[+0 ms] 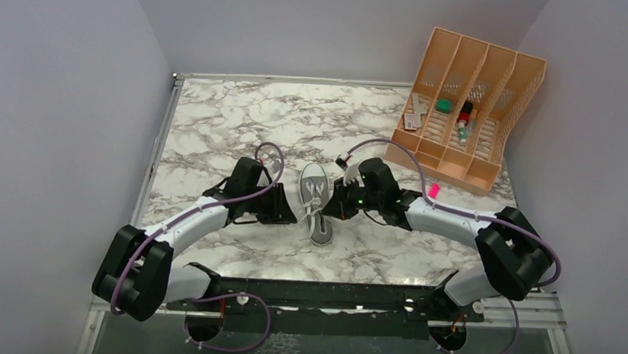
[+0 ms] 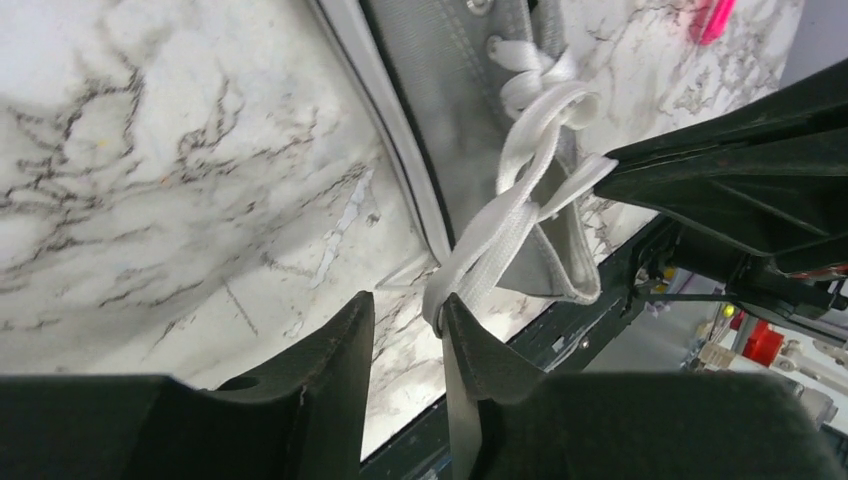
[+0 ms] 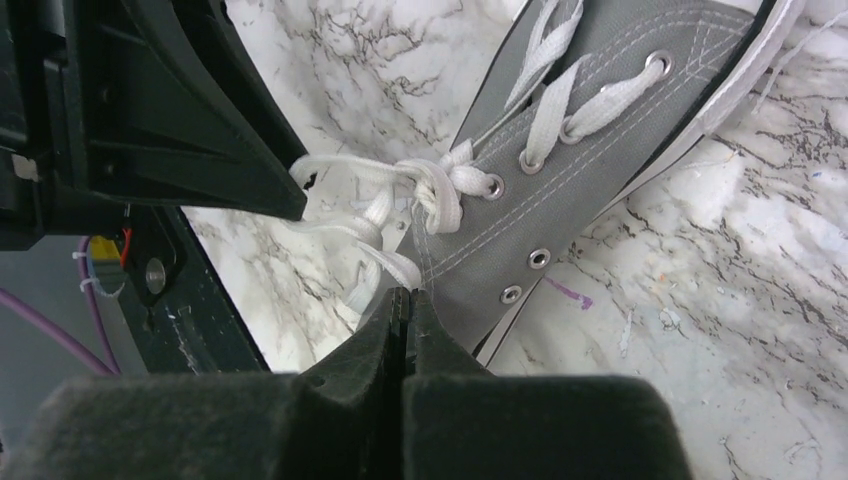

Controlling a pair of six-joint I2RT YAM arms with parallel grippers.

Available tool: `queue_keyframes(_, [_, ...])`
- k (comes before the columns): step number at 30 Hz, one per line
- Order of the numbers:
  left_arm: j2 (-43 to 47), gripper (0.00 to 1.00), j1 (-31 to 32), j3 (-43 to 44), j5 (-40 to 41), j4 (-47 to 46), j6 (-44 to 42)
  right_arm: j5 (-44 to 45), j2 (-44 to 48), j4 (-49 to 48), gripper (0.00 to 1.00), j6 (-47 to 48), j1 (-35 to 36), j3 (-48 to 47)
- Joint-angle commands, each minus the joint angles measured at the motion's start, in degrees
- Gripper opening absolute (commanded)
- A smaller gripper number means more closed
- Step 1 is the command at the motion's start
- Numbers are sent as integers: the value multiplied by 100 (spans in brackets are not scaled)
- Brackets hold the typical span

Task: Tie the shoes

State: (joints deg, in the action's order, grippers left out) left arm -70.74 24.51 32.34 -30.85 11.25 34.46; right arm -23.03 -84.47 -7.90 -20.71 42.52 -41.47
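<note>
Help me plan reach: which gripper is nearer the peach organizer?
Right. The right gripper, pinching a lace at the sneaker's right side, sits nearer the organizer at back right; the left gripper is across the sneaker, farther away.

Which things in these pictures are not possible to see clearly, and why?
1. Knot of the laces: right wrist view, the left gripper covers part of a loop; top view, too small.
2. Toe of the shoe: both wrist views, cut off by the edge.
3. Things in the organizer: top view, too small to name.
</note>
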Motion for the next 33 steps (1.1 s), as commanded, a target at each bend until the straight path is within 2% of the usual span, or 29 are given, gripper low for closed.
queue_keyframes(1, [268, 37, 23, 330, 532, 766, -327, -44, -100, 173, 1, 266, -7, -313])
queue_keyframes(5, [612, 53, 18, 718, 833, 1317, -691, -35, -87, 405, 1, 340, -3, -413])
queue_keyframes(7, [683, 75, 18, 946, 827, 1445, -919, -22, -52, 448, 1, 377, -7, -414])
queue_keyframes(8, [661, 81, 18, 1061, 793, 1476, -1015, 0, -45, 488, 1, 399, -7, -411])
queue_keyframes(9, [596, 82, 18, 1197, 757, 1492, -1102, 14, -25, 525, 1, 415, -7, -407])
queue_keyframes(12, [307, 82, 18, 1622, 767, 1500, -1389, -12, -19, 611, 1, 403, -7, -413])
queue_keyframes(15, [-128, 75, 18, 1921, 749, 1286, -1821, -59, -28, 657, 1, 335, -7, -403])
queue_keyframes(18, [-880, 64, 18, 2262, -29, 904, -2405, -72, 13, 629, 1, 289, -6, -340])
queue_keyframes(20, [-1305, 63, 18, 2310, -719, 582, -2658, -117, -13, 648, 1, 274, -7, -372])
queue_keyframes(28, [-2102, 60, 18, 2104, -1629, -436, -2709, -126, 39, 677, 1, 221, -7, -417])
queue_keyframes(30, [-2123, 57, 18, 2006, -1778, -614, -2639, -125, 41, 681, 1, 189, -7, -414])
queue_keyframes(33, [-2135, 46, 18, 1908, -1927, -647, -2576, -113, 61, 633, 1, 77, -7, -385])
